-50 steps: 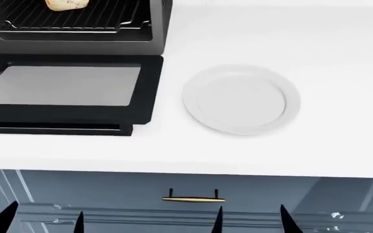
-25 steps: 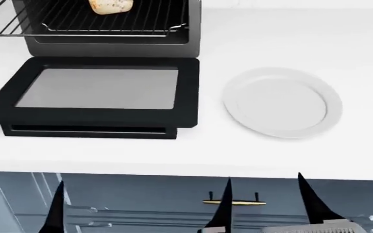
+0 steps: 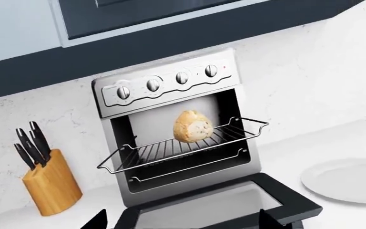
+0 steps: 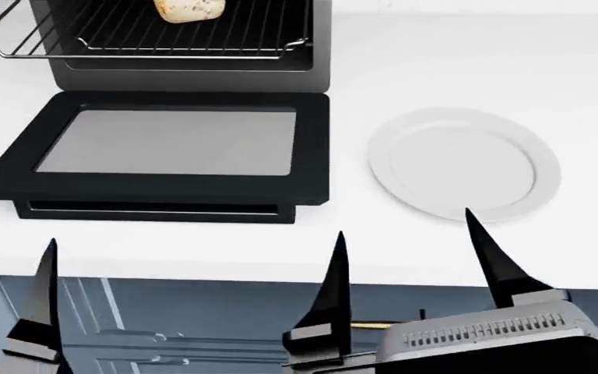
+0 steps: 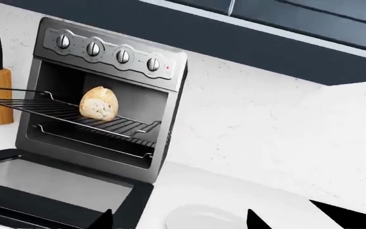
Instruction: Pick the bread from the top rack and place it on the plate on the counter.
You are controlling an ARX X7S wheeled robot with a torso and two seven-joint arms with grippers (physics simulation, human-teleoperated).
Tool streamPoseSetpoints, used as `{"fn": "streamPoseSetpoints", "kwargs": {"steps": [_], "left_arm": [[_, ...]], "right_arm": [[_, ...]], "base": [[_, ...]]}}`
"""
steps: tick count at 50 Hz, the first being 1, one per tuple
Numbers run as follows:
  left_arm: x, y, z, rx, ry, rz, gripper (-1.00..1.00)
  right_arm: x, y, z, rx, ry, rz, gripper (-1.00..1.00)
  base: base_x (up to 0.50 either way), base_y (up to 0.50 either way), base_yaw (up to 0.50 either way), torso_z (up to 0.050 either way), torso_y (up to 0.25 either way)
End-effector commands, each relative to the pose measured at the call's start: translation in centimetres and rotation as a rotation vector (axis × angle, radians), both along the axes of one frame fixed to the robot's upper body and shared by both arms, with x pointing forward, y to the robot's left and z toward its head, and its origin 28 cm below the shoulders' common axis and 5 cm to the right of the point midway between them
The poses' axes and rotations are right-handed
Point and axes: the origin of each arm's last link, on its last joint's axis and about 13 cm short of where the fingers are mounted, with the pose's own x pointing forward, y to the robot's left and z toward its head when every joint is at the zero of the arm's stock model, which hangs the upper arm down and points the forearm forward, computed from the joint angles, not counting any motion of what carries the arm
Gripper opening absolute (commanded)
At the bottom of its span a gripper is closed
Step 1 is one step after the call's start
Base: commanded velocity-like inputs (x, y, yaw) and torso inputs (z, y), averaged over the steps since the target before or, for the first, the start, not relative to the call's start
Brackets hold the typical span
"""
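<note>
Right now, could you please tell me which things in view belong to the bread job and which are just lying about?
For the job:
bread
top rack
plate
counter

Lying about:
knife block
oven door
oven knobs

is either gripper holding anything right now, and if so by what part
Nothing is held. Both the left gripper and the right gripper have their jaws spread and empty, in front of the counter. The bread sits untouched on the top rack.

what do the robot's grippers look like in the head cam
Both grippers, the left gripper and the right gripper, have glossy black fingers tapering to sharp points. Behind the right one sits a grey ribbed housing on a black body. No cables or markings show.
</note>
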Motion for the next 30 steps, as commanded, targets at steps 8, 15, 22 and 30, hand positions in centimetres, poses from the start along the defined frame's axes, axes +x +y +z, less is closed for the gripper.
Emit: {"fn": "streamPoseSetpoints", "kwargs": {"steps": [8,15,22,30], "left_arm": [[-1.4,1.2,2.8,0.028,0.009,0.072,1.0],[-1.7,1.2,2.7,0.027,0.007,0.075,1.0],[-1.9,1.2,3.0,0.034,-0.001,0.079,1.0],[-2.1,0.8,3.5,0.051,-0.011,0.065,1.0]], "right_arm": [[0.5,0.2,3.9,-0.078,-0.126,-0.009,1.0],[0.0,-0.1,5.3,-0.087,-0.178,-0.035,1.0],[0.3,-0.4,6.5,-0.093,-0.216,-0.049,1.0],[0.4,-0.9,7.5,-0.096,-0.248,-0.07,1.0]], "base": [[0.13,0.07,0.0,0.05,0.03],[0.45,0.3,0.0,0.05,0.03],[0.45,0.29,0.0,0.05,0.031],[0.46,0.29,0.0,0.05,0.03]]}}
